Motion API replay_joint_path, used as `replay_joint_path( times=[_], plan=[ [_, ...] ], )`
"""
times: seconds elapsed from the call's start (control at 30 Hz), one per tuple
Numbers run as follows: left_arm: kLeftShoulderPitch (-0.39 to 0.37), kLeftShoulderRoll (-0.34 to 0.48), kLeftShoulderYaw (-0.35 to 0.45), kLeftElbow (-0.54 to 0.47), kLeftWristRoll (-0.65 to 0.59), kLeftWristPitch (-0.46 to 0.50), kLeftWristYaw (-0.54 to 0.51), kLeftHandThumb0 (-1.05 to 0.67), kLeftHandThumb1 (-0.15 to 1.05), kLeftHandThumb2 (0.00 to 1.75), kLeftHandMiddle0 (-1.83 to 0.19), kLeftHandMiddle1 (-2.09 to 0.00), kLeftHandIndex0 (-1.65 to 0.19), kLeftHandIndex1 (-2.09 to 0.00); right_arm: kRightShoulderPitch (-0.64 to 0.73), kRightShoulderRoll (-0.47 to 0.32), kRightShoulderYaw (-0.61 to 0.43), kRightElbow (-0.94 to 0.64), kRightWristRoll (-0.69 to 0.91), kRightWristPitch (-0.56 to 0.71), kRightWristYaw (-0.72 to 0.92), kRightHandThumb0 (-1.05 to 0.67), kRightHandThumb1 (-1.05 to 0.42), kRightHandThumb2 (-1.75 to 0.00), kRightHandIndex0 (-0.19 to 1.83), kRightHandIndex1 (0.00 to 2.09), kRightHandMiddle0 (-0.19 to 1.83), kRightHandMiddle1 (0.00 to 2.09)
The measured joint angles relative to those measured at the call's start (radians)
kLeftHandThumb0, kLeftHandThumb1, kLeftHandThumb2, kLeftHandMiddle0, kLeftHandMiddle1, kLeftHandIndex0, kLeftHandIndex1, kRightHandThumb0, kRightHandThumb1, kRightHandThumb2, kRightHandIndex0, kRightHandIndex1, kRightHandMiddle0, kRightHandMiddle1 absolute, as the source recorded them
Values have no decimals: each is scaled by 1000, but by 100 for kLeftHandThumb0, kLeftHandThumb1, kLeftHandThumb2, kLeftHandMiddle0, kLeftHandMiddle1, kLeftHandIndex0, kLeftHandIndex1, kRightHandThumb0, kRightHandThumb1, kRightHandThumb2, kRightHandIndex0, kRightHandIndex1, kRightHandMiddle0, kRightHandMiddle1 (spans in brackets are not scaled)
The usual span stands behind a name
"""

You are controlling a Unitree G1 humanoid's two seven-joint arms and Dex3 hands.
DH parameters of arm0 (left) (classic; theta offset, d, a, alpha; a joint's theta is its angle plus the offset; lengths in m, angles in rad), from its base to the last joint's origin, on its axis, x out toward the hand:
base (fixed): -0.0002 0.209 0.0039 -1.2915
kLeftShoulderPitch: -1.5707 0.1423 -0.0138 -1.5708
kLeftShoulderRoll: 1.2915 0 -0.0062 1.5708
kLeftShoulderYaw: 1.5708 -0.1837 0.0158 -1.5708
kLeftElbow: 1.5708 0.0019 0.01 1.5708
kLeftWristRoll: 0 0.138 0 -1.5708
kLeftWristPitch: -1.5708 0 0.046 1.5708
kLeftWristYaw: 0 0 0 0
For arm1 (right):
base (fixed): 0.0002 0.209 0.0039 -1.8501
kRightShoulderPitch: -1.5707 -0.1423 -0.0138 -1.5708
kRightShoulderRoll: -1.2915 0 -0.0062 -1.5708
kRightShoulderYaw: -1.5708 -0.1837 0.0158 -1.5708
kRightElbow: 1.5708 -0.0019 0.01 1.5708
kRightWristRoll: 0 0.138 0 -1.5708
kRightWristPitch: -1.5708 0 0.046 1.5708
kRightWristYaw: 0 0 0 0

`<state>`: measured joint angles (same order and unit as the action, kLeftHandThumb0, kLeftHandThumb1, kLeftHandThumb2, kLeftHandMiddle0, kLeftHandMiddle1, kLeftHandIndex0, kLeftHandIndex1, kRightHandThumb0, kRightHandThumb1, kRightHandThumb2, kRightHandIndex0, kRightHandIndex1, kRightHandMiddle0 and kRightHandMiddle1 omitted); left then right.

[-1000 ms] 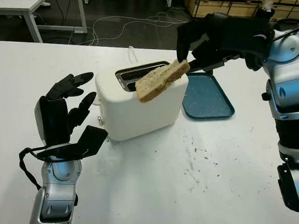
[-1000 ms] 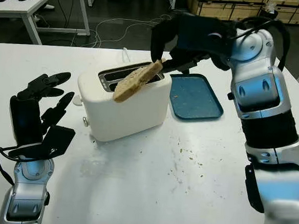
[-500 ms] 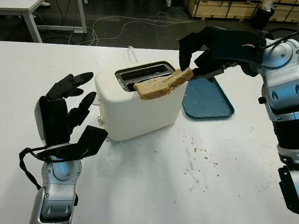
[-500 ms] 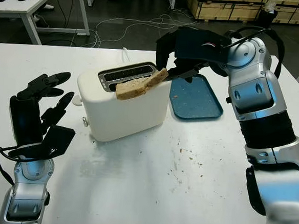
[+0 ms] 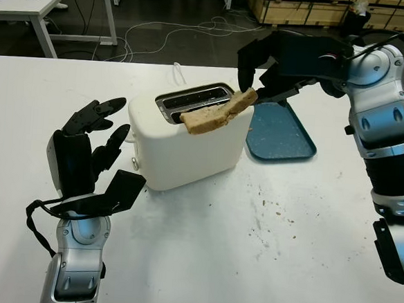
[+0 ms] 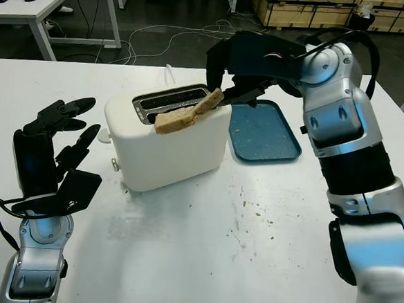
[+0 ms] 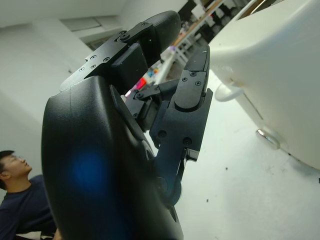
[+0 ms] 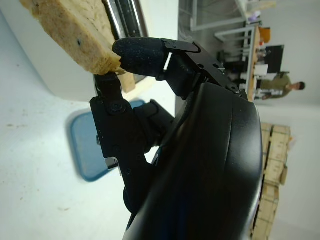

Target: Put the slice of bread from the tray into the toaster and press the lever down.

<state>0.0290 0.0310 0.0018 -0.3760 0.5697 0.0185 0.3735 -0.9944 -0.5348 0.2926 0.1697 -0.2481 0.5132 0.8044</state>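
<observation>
Currently the bread (image 5: 215, 113) is pinched at one end by the right hand (image 5: 263, 76) and lies tilted, almost flat, across the toaster (image 5: 189, 137), its free end over the near slot and its held end past the toaster's right edge. If it is let go at this angle, a slide off the smooth top is likely, because the slice has not been stood on edge over the slot. A crumbly corner could also be torn by the pinch. The lever can be made out on the toaster's left side. The toaster is a glossy white rounded box with metal-lined slots. The tray (image 5: 281, 133), flat blue plastic with a raised rim, sits just right of the toaster. The left hand (image 5: 84, 150) is held open and empty, left of the toaster.
</observation>
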Motion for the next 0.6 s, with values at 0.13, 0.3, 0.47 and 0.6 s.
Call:
replay_joint_path(
  times=[0.13,0.3,0.47,0.6],
  plan=[
    [1,-2,-6,0,0,0,0,-19,87,0,-63,-103,-83,-32,-21,42,-3,26,0,9,-35,-60,-92,-16,65,127,62,92],
    [5,-2,-9,0,2,0,2,-19,86,0,-63,-102,-84,-32,-30,44,3,110,6,-156,0,-71,-92,-5,10,92,43,23],
    [6,-2,-8,0,1,0,2,-21,87,0,-64,-102,-84,-32,-30,43,16,157,-2,-233,13,-74,-90,-1,0,71,37,16],
    [6,-2,-9,0,1,0,2,-21,87,0,-64,-102,-84,-32,-30,42,22,174,-11,-260,13,-77,-92,0,0,55,31,11]
  ],
)
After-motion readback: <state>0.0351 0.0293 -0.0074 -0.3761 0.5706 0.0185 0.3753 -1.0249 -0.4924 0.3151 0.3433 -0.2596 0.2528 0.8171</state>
